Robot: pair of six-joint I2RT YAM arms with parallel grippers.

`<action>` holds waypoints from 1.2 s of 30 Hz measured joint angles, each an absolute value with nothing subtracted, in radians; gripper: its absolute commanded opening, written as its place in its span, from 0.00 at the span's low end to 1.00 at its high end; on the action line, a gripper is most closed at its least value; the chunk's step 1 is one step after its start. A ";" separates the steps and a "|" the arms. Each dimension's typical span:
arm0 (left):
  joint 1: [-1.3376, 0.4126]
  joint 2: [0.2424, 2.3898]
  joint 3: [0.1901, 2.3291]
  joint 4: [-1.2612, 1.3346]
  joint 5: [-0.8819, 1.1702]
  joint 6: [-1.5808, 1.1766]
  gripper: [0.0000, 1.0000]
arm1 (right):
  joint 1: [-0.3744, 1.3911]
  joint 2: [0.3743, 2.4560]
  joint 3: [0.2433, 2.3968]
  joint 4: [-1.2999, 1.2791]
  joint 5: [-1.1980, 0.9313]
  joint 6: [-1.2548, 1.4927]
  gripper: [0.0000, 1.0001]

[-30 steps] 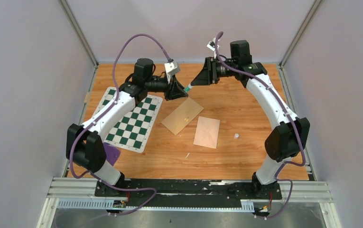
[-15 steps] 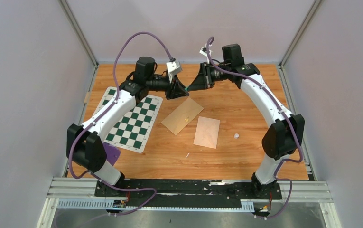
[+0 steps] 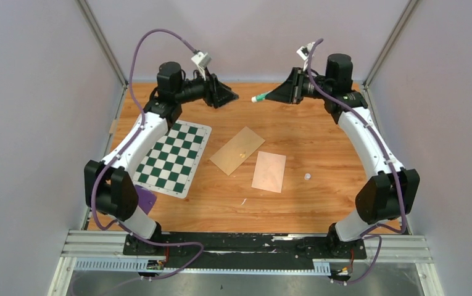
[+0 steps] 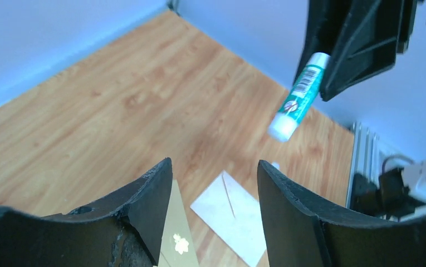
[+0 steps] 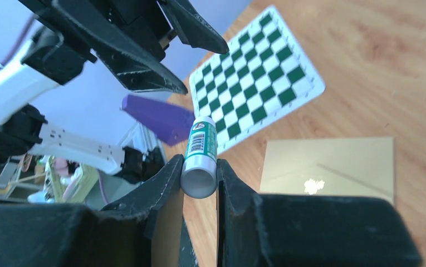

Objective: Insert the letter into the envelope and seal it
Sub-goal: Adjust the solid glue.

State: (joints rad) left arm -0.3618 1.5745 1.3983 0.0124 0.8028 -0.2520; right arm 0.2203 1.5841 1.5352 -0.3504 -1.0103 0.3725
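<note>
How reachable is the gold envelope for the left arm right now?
Likely yes. The left gripper is open and empty, raised beyond the gold envelope, which lies flat and uncovered. The right gripper, shut on the glue stick, hangs off to the right, not between them.
</note>
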 measured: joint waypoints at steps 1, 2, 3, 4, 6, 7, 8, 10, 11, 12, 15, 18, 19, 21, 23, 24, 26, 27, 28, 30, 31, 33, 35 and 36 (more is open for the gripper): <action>-0.345 1.578 1.404 0.043 0.803 -0.298 0.65 | 0.205 1.578 1.535 -0.315 -1.015 0.402 0.00; -0.330 1.584 1.417 0.063 0.802 -0.334 0.67 | 0.192 1.576 1.539 -0.269 -1.013 0.433 0.00; -0.319 1.597 1.439 0.083 0.794 -0.378 0.67 | 0.187 1.576 1.541 -0.232 -1.004 0.458 0.00; -0.315 1.607 1.458 0.097 0.781 -0.408 0.68 | 0.186 1.576 1.538 -0.192 -0.986 0.483 0.00; -0.319 1.636 1.522 0.101 0.721 -0.499 0.67 | 0.193 1.570 1.512 -0.081 -0.910 0.523 0.00; -0.321 1.645 1.547 0.098 0.689 -0.532 0.66 | 0.200 1.562 1.496 -0.038 -0.861 0.529 0.00; -0.327 1.654 1.582 0.068 0.637 -0.574 0.64 | 0.208 1.555 1.484 -0.006 -0.809 0.529 0.00; -0.339 1.666 1.652 0.006 0.527 -0.668 0.60 | 0.234 1.546 1.477 0.056 -0.678 0.501 0.00; -0.344 1.669 1.689 -0.033 0.471 -0.714 0.59 | 0.254 1.542 1.477 0.087 -0.604 0.474 0.00; -0.352 1.669 1.720 -0.064 0.416 -0.764 0.56 | 0.276 1.540 1.477 0.114 -0.543 0.442 0.00; -0.374 1.668 1.797 -0.144 0.276 -0.899 0.53 | 0.364 1.526 1.445 0.229 -0.374 0.300 0.00; -0.397 1.666 1.832 -0.205 0.191 -1.025 0.53 | 0.456 1.502 1.353 0.371 -0.268 0.109 0.00; -0.403 1.666 1.838 -0.220 0.175 -1.061 0.53 | 0.484 1.499 1.322 0.417 -0.237 0.042 0.00; -0.414 1.666 1.840 -0.242 0.163 -1.127 0.52 | 0.530 1.499 1.285 0.477 -0.200 -0.058 0.00; -0.427 1.666 1.840 -0.260 0.152 -1.185 0.50 | 0.553 1.500 1.272 0.508 -0.176 -0.125 0.00; -0.434 1.666 1.842 -0.272 0.147 -1.212 0.50 | 0.559 1.501 1.272 0.530 -0.161 -0.156 0.00; -0.447 1.666 1.846 -0.285 0.141 -1.253 0.49 | 0.566 1.501 1.273 0.570 -0.131 -0.205 0.00; -0.453 1.666 1.850 -0.294 0.138 -1.266 0.48 | 0.569 1.501 1.274 0.582 -0.122 -0.220 0.00; -0.459 1.667 1.857 -0.306 0.132 -1.282 0.48 | 0.571 1.501 1.274 0.594 -0.108 -0.239 0.00; -0.467 1.667 1.870 -0.319 0.125 -1.303 0.48 | 0.574 1.503 1.274 0.611 -0.090 -0.270 0.00; -0.472 1.667 1.877 -0.321 0.123 -1.311 0.47 | 0.574 1.504 1.274 0.615 -0.084 -0.283 0.00; -0.476 1.667 1.885 -0.321 0.121 -1.322 0.46 | 0.575 1.505 1.274 0.619 -0.081 -0.300 0.00; -0.477 1.667 1.888 -0.318 0.121 -1.329 0.45 | 0.579 1.507 1.274 0.619 -0.079 -0.313 0.00; -0.478 1.667 1.888 -0.318 0.121 -1.332 0.44 | 0.582 1.509 1.274 0.620 -0.079 -0.320 0.00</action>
